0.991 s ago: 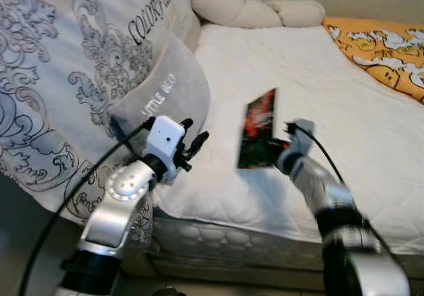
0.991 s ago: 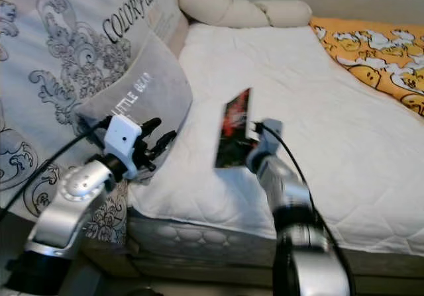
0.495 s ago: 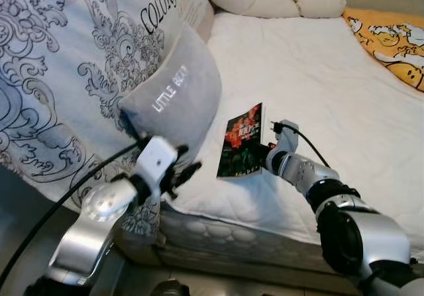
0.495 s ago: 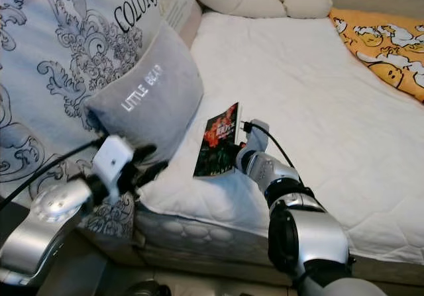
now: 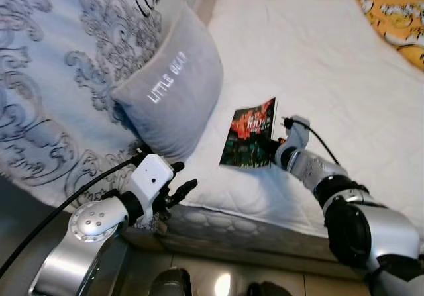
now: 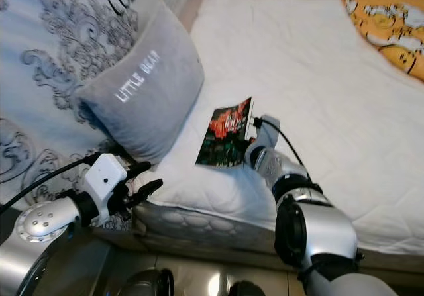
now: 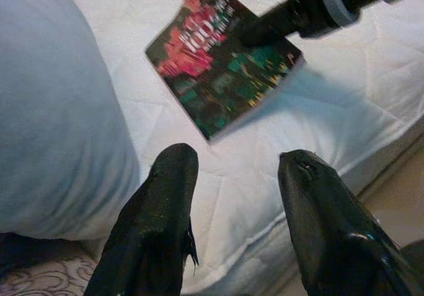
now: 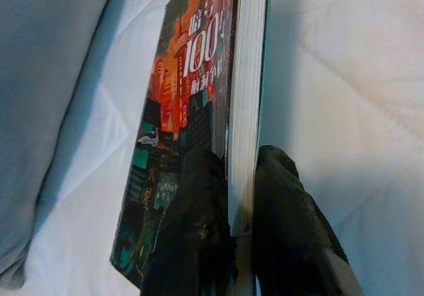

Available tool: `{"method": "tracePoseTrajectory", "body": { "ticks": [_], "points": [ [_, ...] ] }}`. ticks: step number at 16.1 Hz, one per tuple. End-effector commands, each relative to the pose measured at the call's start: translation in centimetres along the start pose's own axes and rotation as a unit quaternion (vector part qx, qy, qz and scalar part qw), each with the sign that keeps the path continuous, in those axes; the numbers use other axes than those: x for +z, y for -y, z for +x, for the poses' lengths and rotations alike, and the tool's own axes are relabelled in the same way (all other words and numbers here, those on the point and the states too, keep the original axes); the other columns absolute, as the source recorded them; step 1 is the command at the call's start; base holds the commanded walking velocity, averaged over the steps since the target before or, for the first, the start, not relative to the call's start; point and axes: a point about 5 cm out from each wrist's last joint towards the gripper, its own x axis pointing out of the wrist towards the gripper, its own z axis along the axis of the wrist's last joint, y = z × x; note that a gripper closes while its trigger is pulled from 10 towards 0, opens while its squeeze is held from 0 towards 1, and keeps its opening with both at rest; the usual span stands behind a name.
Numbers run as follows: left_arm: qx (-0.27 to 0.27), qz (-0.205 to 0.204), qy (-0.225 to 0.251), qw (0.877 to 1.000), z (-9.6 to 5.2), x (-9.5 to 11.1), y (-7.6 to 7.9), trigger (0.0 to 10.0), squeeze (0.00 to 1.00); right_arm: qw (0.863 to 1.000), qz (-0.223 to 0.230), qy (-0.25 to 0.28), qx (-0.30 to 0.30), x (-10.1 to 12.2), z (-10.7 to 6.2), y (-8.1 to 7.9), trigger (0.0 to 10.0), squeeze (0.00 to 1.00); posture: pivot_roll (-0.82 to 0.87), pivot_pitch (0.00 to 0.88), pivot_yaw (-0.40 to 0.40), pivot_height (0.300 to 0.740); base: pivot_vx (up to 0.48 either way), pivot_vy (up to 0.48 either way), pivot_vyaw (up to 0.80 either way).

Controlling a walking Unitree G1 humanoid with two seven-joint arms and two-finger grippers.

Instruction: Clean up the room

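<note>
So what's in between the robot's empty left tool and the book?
Just bare white quilted mattress, as the left wrist view shows. The open left tool hangs off the bed's corner, and the dark red-and-green paperback book sits beyond, pinched by the right tool.

Left of book (image 5: 250, 133): grey pillow (image 5: 171, 97) close by, narrow strip of mattress (image 5: 331, 64) between
Behind pillow: patterned duvet (image 5: 59, 77) piled high, blocking that side
Right of book: right gripper (image 8: 228, 210) clamped on the edge, its arm and cable across the near approach
Beyond book: wide bare mattress, open from above
Near edge: left gripper (image 7: 232, 177) hovering, fingers apart, over the mattress corner
Far right: orange blanket (image 5: 397, 18), well apart
</note>
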Motion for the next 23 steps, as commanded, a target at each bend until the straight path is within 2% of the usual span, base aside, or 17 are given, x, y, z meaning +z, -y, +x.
{"method": "tracePoseTrajectory", "body": {
  "ticks": [1, 3, 4, 5, 8, 12, 14, 17, 19, 20, 21, 22, 23],
  "points": [
    [-0.002, -0.001, -0.002, 1.0, -0.4, 0.1, 0.1, 10.0, 0.0, 1.0, -0.022, 0.015, -0.006, 1.1, -0.1, 0.1, 10.0, 0.0, 0.2, 0.21, 0.028, 0.74, 0.0, 0.0, 0.0],
    [0.0, -0.001, -0.008, 1.0, -0.6, 0.0, 0.3, 10.0, 0.0, 0.999, -0.032, 0.025, -0.013, 1.8, -0.3, 0.4, 10.0, 0.0, 0.2, 0.225, 0.03, 0.74, 0.0, 0.0, 0.0],
    [0.001, -0.002, -0.009, 1.0, -0.8, 0.0, 0.3, 10.0, 0.0, 0.999, -0.032, 0.027, -0.014, 1.9, -0.3, 0.4, 10.0, 0.67, 0.2, 0.232, 0.028, 0.74, 0.0, 0.0, 0.0],
    [0.003, -0.004, -0.012, 1.0, -0.8, 0.0, 0.5, 10.0, 0.0, 0.999, -0.029, 0.031, -0.013, 2.3, -0.4, 0.5, 10.0, 1.0, 0.21, 0.236, 0.023, 0.74, 0.0, 0.0, 0.0],
    [0.012, -0.009, -0.013, 1.0, -0.8, 0.0, 0.5, 10.0, 0.0, 0.998, -0.052, 0.04, -0.015, 2.7, -0.4, 0.5, 10.0, 1.0, 0.2, 0.235, 0.011, 0.74, 0.0, 0.0, 0.0],
    [0.025, -0.009, -0.009, 1.0, 0.0, 0.2, 0.1, 10.0, 0.0, 0.991, -0.053, 0.11, -0.06, 5.4, -1.1, 1.4, 10.0, 1.0, 0.2, 0.209, 0.001, 0.74, 0.0, 0.0, 0.0],
    [0.026, -0.008, -0.006, 1.0, 0.1, 0.2, 0.1, 10.0, 0.0, 0.99, -0.057, 0.114, -0.06, 5.7, -1.3, 1.7, 10.0, 1.0, 0.2, 0.198, -0.001, 0.74, 0.0, 0.0, 0.0],
    [0.033, -0.005, 0.002, 0.999, 0.7, 0.3, -0.1, 10.0, 0.0, 0.988, -0.088, 0.119, -0.045, 6.1, -1.7, 2.3, 10.0, 1.0, 0.18, 0.155, -0.009, 0.74, 0.0, 0.0, 0.0],
    [0.055, -0.022, 0.014, 0.998, 1.1, 0.3, -0.4, 10.0, 0.0, 0.982, -0.104, 0.146, -0.051, 6.7, -2.2, 3.2, 10.0, 1.0, 0.17, 0.113, -0.01, 0.74, 0.0, 0.0, 0.0],
    [0.091, -0.048, 0.021, 0.994, 1.6, 0.0, -0.9, 10.0, 0.0, 0.975, -0.129, 0.175, -0.051, 6.9, -2.6, 3.6, 10.0, 1.0, 0.14, 0.086, -0.002, 0.74, 0.0, 0.0, 0.0],
    [0.141, -0.064, 0.026, 0.988, 1.9, -0.3, -1.5, 10.0, 0.0, 0.961, -0.153, 0.224, -0.06, 6.8, -3.2, 4.2, 10.0, 1.0, 0.12, 0.066, 0.006, 0.74, 0.0, 0.0, 0.0],
    [0.153, -0.067, 0.025, 0.986, 2.0, -0.4, -1.7, 10.0, 0.0, 0.958, -0.16, 0.23, -0.066, 6.6, -3.4, 4.4, 10.0, 1.0, 0.1, 0.055, 0.013, 0.74, 0.0, 0.0, 0.0],
    [0.185, -0.086, 0.032, 0.978, 2.2, -0.6, -2.1, 10.0, 0.0, 0.95, -0.168, 0.255, -0.064, 6.0, -3.9, 4.4, 10.0, 1.0, 0.08, 0.04, 0.025, 0.74, 0.0, 0.0, 0.0]
  ]
}}
